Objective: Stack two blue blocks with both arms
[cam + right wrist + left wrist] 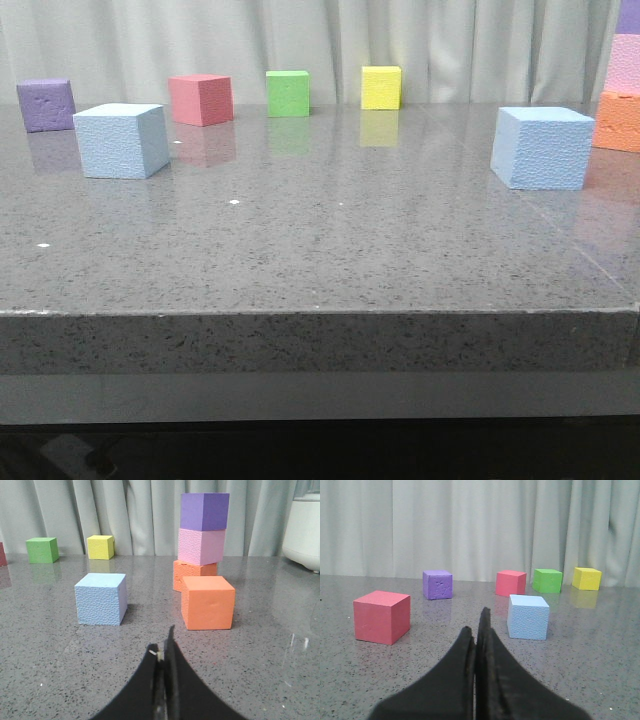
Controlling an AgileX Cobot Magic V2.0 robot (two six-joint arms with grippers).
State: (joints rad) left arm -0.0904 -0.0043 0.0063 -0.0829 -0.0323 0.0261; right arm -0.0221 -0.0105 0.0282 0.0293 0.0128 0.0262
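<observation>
Two blue blocks sit well apart on the grey speckled table point(320, 260), neither stacked nor touched. Left blue block point(121, 140) — toward the table's left side, just in front of the small purple cube point(45, 105) at the back left. Right blue block point(542, 148) — toward the right side, beside an orange cube point(618, 121) at the frame's right edge.

Back row, front view, left to right: purple cube, red cube point(202, 99), green cube point(288, 93), yellow cube point(381, 87), all in front of a pale curtain point(320, 40).

Left gripper point(479, 630) — black fingers pressed together, tips meeting, nothing between them. It points over the tabletop; the left blue block lies ahead of it, apart from the tips. A second, larger red cube point(382, 616) stands off to the other side of the fingers.

Right gripper point(164, 647) — fingers likewise closed tip to tip, holding nothing. Ahead of it the right blue block stands apart from the tips; near that block a loose orange cube point(208, 602) sits in front of a three-cube stack: orange base point(192, 570), pink middle point(201, 546), purple top point(204, 511). A white appliance point(302, 530) shows partly at the table's far edge.
</observation>
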